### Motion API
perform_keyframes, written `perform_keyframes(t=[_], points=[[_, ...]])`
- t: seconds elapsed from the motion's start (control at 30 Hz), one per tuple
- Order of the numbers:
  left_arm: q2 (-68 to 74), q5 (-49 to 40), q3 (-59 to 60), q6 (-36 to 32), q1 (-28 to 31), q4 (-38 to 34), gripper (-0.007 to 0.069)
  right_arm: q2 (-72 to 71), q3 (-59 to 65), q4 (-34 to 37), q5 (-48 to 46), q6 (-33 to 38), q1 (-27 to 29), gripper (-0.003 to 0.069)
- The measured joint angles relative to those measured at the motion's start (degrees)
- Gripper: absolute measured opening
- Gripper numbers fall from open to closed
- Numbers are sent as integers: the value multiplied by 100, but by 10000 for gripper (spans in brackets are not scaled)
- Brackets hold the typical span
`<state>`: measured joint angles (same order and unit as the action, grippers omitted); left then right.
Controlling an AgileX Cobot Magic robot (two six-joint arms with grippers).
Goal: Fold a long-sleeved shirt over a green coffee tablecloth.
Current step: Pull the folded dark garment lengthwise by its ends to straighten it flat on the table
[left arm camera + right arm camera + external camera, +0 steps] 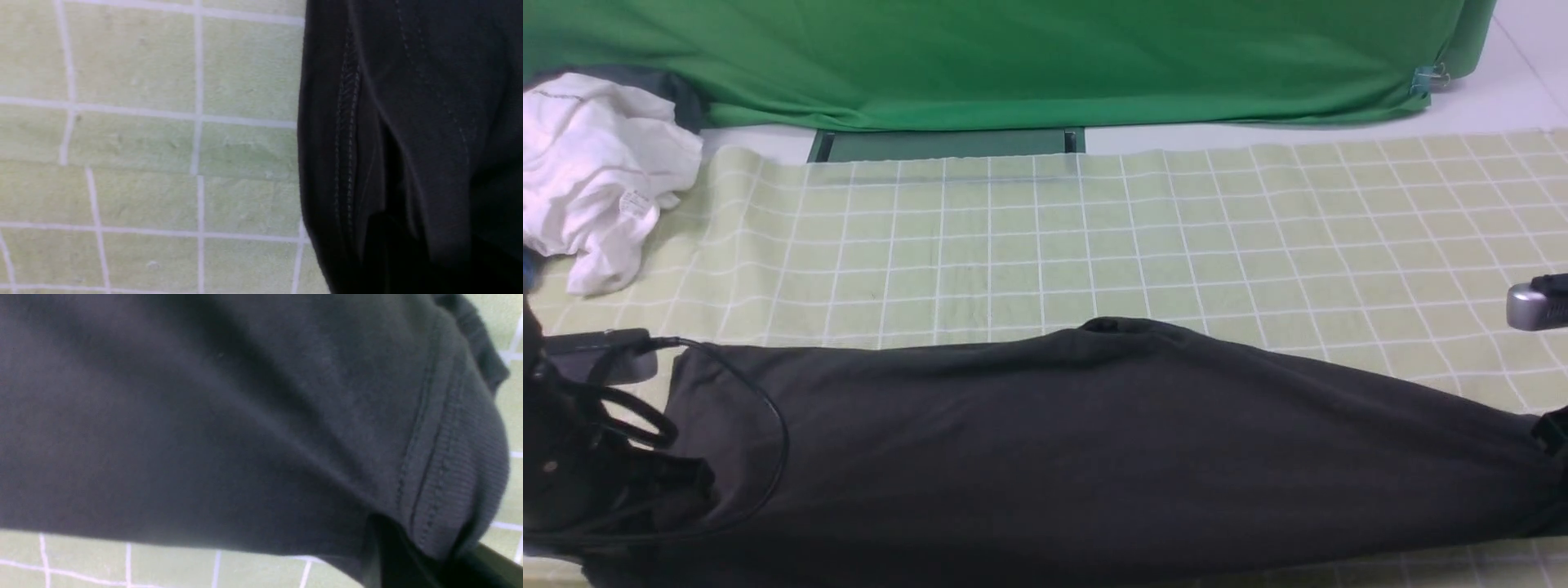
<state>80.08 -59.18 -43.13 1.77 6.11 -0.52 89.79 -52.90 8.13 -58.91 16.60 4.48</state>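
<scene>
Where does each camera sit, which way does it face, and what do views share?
Front view: between the arms, facing forward over shirt and tablecloth; left arm and right arm at edges.
Left wrist view: on that wrist, close on the shirt's seam; robot parts unclear.
Right wrist view: on that wrist, close on a ribbed edge; dark jaw shows.
All share shirt and tablecloth.

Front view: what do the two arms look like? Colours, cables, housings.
Left arm: black, with a dark boxy module on top and a thin black cable looping over the shirt. Right arm: only a rounded silver-grey end with a black piece behind, and a black part lower down at the cloth, show. No markings legible.
</scene>
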Motion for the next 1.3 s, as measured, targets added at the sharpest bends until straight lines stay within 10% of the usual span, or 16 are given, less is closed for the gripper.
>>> perform_keyframes(t=[0.33, 0.57, 0.67, 0.8, 0.87, 1.3], points=[[-67, -399, -35, 302, 0, 689, 421, -241, 0, -107, 34, -134, 0, 457], [-318, -713, -505, 552, 0, 898, 543, -817, -194, 274, 25, -130, 0, 482], [-564, -499, -666, 435, -61, 643, 472, -954, -495, 768, 25, 118, -144, 412], [-609, 4, -688, -101, -440, -435, 111, -707, -1203, 1250, 172, 640, -924, 100], [-494, 82, -688, -226, -632, -651, 50, -374, -1593, 1319, 221, 797, -1368, 32], [269, 110, -410, -257, -1190, -545, 2, 2360, -3353, 1458, 241, 1671, -3116, 4]])
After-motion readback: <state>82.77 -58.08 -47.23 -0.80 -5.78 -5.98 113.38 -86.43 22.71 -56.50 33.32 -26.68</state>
